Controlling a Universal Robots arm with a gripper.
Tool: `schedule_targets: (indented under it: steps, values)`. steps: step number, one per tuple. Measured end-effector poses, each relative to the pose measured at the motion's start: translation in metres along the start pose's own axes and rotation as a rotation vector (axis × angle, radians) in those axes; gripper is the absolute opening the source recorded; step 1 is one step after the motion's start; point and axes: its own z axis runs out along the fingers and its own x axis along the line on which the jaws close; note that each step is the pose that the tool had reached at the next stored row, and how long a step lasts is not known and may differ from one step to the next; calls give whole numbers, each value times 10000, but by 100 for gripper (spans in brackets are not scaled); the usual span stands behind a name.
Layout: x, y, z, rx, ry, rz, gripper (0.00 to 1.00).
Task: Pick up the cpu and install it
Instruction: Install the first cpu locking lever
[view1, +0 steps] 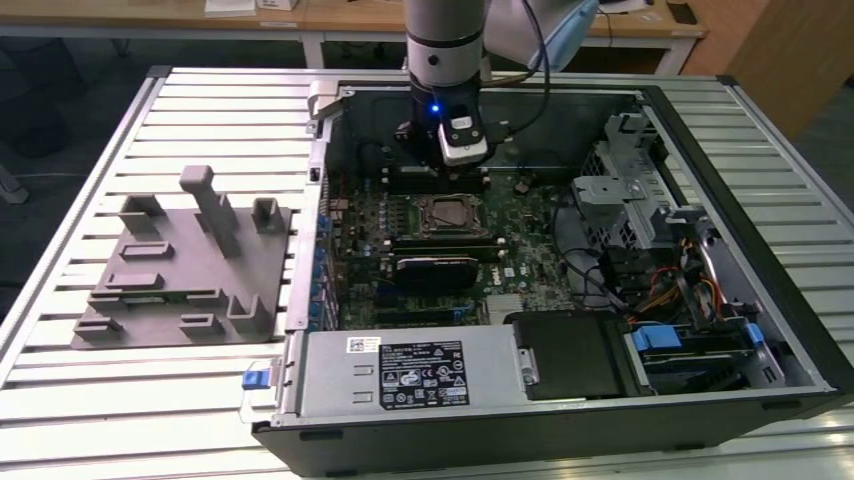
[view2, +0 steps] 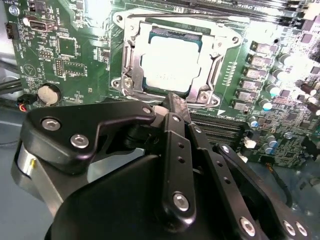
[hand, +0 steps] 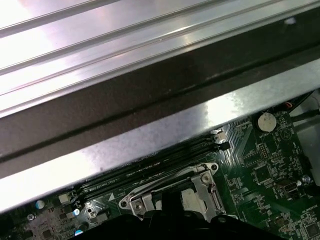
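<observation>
Second wrist view gives me the clearest look: the cpu (view2: 171, 64) lies flat in the socket (view2: 131, 60) on the motherboard (view2: 65, 55), its silver top showing inside the metal frame. My gripper (view2: 176, 105) sits just above the socket's near edge, and I see the fingers (view2: 172, 145) pressed together with nothing between them. In the exterior view the gripper (view1: 461, 158) hangs inside the open case (view1: 694, 230), over the board just beyond the socket (view1: 447, 213). The grey fixture (view1: 180, 265) stands on the counter (view1: 80, 410) toward the exterior view's left, right beside the case.
</observation>
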Motion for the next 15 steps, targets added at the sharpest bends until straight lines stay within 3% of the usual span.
schedule_targets:
  steps: [7,12,15]
  values:
    - [-29,13,3,12,3,-14,11]
    - [-74,30,8,36,51,-243,11]
    - [-81,31,9,97,84,-408,11]
